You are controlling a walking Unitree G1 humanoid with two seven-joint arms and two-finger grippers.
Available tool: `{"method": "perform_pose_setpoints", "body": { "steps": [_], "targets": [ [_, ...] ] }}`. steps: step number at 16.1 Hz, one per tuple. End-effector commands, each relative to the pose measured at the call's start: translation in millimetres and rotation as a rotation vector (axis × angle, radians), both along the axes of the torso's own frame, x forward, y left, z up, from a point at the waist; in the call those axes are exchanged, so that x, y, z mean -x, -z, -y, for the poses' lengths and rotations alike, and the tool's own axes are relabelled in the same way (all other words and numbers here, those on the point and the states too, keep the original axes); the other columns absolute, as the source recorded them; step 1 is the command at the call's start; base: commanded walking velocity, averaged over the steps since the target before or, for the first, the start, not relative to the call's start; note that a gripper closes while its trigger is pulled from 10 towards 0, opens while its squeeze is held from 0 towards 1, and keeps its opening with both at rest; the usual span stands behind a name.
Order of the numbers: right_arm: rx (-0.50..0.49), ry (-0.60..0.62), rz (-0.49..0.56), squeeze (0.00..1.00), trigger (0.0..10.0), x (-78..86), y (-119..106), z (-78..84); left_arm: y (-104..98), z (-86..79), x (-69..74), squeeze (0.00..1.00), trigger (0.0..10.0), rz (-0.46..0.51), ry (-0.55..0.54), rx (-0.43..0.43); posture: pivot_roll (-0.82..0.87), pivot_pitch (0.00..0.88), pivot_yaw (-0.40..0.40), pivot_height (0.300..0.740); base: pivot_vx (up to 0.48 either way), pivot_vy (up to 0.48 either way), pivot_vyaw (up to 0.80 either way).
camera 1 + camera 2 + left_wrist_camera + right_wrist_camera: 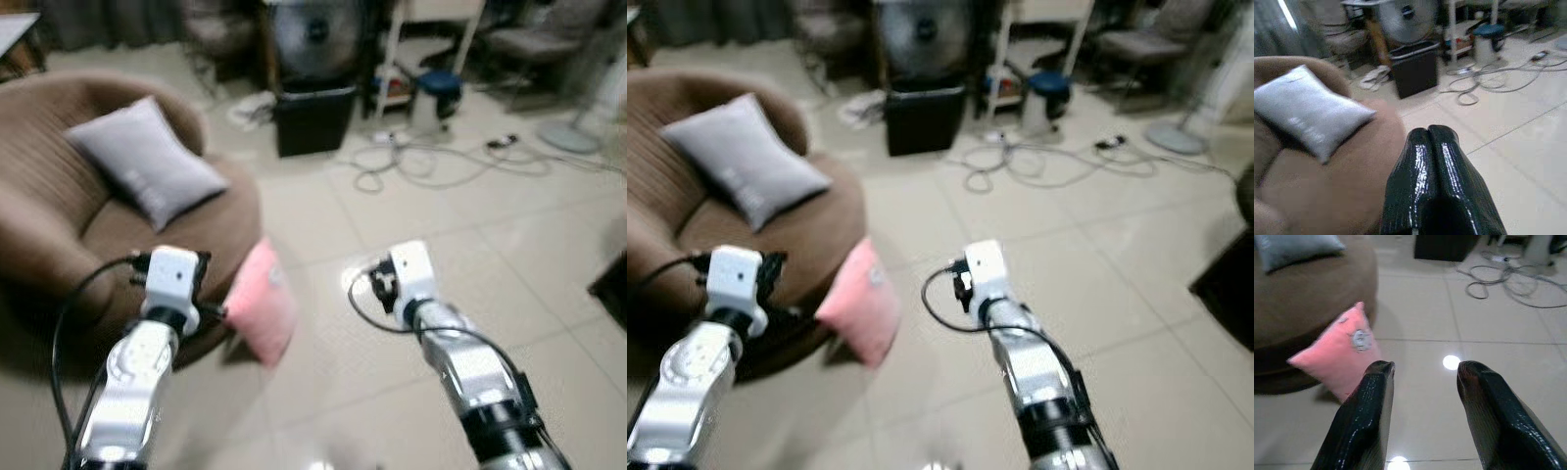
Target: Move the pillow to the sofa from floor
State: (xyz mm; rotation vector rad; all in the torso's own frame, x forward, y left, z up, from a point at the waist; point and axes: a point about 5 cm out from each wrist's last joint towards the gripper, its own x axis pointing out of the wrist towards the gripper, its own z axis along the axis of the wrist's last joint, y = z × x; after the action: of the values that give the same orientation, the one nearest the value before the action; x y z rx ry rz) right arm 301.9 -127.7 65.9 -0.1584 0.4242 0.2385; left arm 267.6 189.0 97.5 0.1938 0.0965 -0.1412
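A pink pillow (263,305) stands on the tiled floor, leaning against the front of the round brown sofa (59,225). A grey pillow (147,162) lies on the sofa seat. My left gripper (1428,133) is shut with nothing in it and hovers over the sofa's front edge, just left of the pink pillow. My right gripper (1425,369) is open above the bare floor, to the right of the pink pillow (1339,352) and apart from it.
A black bin (313,117) and a fan (315,37) stand behind the sofa's right side. Loose cables (431,162) lie across the tiles at the back. A stool (436,98), chairs and a dark object (612,289) at the right edge border the floor.
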Motion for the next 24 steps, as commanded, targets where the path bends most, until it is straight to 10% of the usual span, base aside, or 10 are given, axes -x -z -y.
{"method": "perform_pose_setpoints", "body": {
  "steps": [1, 24],
  "targets": [
    [0.004, 0.0, 0.025, 0.0, 10.0, -2.3, -4.9, 3.3, -3.0, 0.5, 1.2, 0.0, 10.0, 0.015, 0.007, -0.005, 0.14, 0.0, -0.027, 0.74, 0.364, 0.0, 0.0],
    [-0.027, -0.031, -0.001, 0.0, 10.0, 2.5, -0.1, -0.4, 0.4, 0.4, 4.9, 0.0, 10.0, 0.002, 0.018, -0.004, 0.14, 0.0, -0.035, 0.74, 0.4, 0.0, 0.09]
  ]
}}
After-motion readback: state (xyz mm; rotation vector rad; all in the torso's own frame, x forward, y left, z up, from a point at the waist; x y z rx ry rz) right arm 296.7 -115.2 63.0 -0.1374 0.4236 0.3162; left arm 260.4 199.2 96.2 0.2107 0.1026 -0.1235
